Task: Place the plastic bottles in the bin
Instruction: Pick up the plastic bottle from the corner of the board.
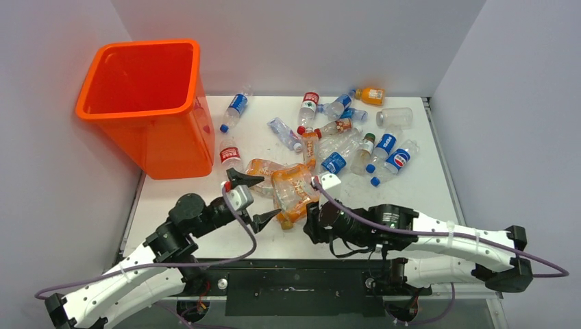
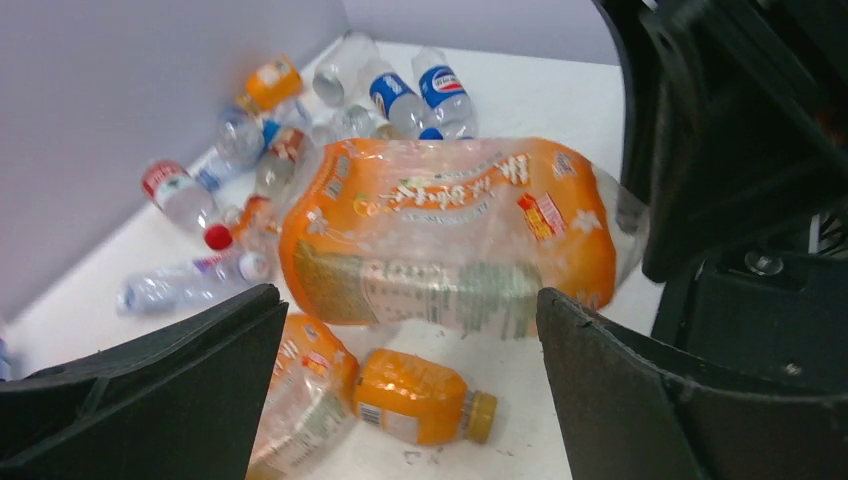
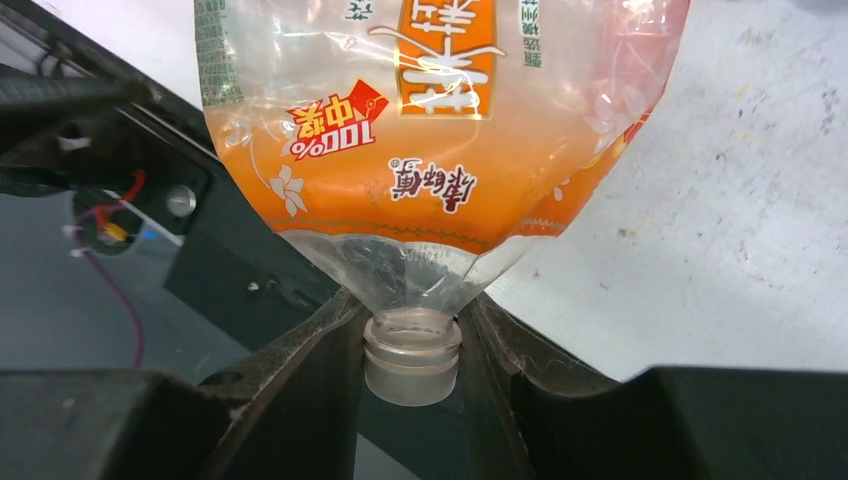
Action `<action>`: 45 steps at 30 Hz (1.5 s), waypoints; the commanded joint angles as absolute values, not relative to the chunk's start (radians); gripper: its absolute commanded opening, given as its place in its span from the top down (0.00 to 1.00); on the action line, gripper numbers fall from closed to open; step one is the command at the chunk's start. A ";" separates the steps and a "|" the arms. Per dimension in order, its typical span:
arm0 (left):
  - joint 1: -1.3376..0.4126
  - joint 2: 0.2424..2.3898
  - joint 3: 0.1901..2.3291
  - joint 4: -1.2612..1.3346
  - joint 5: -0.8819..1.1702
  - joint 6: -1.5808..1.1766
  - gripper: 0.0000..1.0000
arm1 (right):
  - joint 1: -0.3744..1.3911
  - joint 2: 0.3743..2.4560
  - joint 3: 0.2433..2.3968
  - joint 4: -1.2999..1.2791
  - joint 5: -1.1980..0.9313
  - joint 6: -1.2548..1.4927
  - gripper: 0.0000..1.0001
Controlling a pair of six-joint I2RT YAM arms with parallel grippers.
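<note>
Black fingers [image 3: 290,390] come first: at the lower centre of the top frame the right gripper [image 3: 412,345] is clamped on the clear neck of a big orange-labelled bottle [image 3: 440,130]. One finger presses each side of the neck, and the crumpled body fills the upper half of the wrist frame. To its left, the left gripper [image 2: 408,300] stands spread wide and has hold of nothing. In its own camera the two fingers frame the same bottle, which lies crosswise just past their tips; whether they touch it we cannot tell. Low in that frame, below the big bottle, we see a small orange bottle [image 2: 420,395] with a yellow-gold cap lying on the white table [image 1: 425,199]. Just left of it lies a crumpled orange-labelled bottle [image 2: 305,395].

Farther up the top frame, right of centre, the loose bottles [image 1: 334,163] lie in a scattered heap — clear ones with blue or red labels and caps, and an orange-tinted bottle [image 1: 372,95] at the far edge. Two more lie apart toward the left: a red-labelled bottle [image 1: 229,155] just beside the bin, and a blue-labelled bottle [image 1: 237,105] beyond it. The bin [image 1: 164,140] — bright orange, thick-rimmed — stands upright in the upper left of the frame, at the table's far left corner.
</note>
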State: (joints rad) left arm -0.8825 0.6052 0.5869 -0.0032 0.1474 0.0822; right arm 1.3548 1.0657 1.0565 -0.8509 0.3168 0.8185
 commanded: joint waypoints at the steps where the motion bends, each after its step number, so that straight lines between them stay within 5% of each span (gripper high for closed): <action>1: -0.888 0.529 0.588 0.026 0.279 0.415 0.04 | 1.290 1.035 1.181 -0.970 0.207 0.694 0.95; 7: -0.907 0.541 0.663 -0.235 0.219 0.794 0.04 | 1.210 1.052 1.202 -0.967 0.079 0.625 0.95; 14: -1.121 0.585 0.640 -0.216 -0.129 1.154 0.04 | 1.171 1.095 1.232 -0.957 0.008 0.581 0.95; 24: -1.230 0.729 0.673 -0.182 -0.186 1.265 0.00 | 1.167 1.132 1.259 -0.928 -0.046 0.571 0.95; 29: -1.235 0.764 0.663 -0.137 -0.207 1.243 0.17 | 1.167 1.130 1.276 -0.936 -0.051 0.570 0.95; 37: -1.248 0.768 0.636 -0.031 -0.222 1.174 0.58 | 1.168 1.110 1.268 -0.916 -0.073 0.572 0.95; 38: -1.251 0.765 0.637 -0.028 -0.225 1.157 0.59 | 1.168 1.101 1.266 -0.902 -0.081 0.568 0.92; 39: -1.253 0.761 0.641 -0.032 -0.222 1.128 0.61 | 1.168 1.088 1.264 -0.883 -0.093 0.559 0.74; 41: -1.254 0.750 0.662 -0.059 -0.201 1.059 0.66 | 1.171 1.055 1.263 -0.823 -0.094 0.552 0.22; 42: -1.254 0.743 0.670 -0.065 -0.191 1.017 0.68 | 1.172 1.037 1.263 -0.801 -0.081 0.548 0.10; 44: -1.254 0.727 0.679 -0.060 -0.185 0.915 0.70 | 1.173 1.006 1.262 -0.754 -0.039 0.528 0.00; 45: -1.254 0.713 0.684 -0.055 -0.183 0.858 0.71 | 1.175 0.978 1.255 -0.717 -0.016 0.516 0.07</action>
